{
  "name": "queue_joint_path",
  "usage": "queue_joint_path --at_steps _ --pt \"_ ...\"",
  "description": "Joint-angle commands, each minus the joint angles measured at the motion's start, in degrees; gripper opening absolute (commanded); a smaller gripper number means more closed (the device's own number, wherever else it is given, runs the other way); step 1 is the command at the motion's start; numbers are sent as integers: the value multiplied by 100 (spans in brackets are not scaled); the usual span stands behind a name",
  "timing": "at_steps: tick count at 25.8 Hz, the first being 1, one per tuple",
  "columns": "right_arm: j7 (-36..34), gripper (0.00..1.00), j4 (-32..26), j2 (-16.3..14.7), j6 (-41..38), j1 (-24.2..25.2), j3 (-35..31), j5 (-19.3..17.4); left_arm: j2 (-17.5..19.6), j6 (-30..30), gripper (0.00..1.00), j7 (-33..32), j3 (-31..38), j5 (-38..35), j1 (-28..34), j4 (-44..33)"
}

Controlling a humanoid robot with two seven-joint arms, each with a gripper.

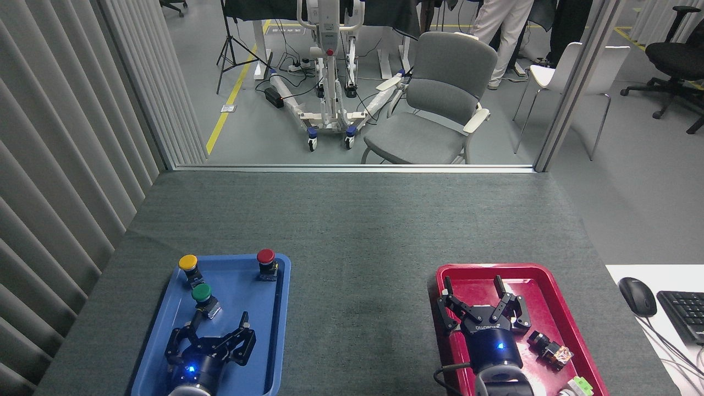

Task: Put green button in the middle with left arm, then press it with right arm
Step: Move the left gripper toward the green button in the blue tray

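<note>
The green button (202, 297) stands upright in the blue tray (278, 330), near its left side. My left gripper (220, 320) hangs open over the same tray just in front of and to the right of the button, one finger (192, 324) close to the button's body without touching it. My right gripper (474, 289) is open above the red tray (542, 308), holding nothing. The middle (360, 297) of the mat, a bare dark grey stretch between the two trays, has nothing on it.
A yellow button (188, 265) and a red button (266, 262) stand at the blue tray's far end. Small parts (550, 349) lie in the red tray beside my right wrist. A mouse (637, 296) and keyboard (682, 314) sit at the right.
</note>
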Motion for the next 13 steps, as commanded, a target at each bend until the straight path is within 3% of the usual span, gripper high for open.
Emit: queue_joint_path --at_steps 1,13 --pt "18 99 10 -4 1 -28 5 -21 48 15 100 12 17 67 -236 381" --pt "9 99 19 -12 10 -28 13 -109 -5 15 100 47 61 103 -482 926"
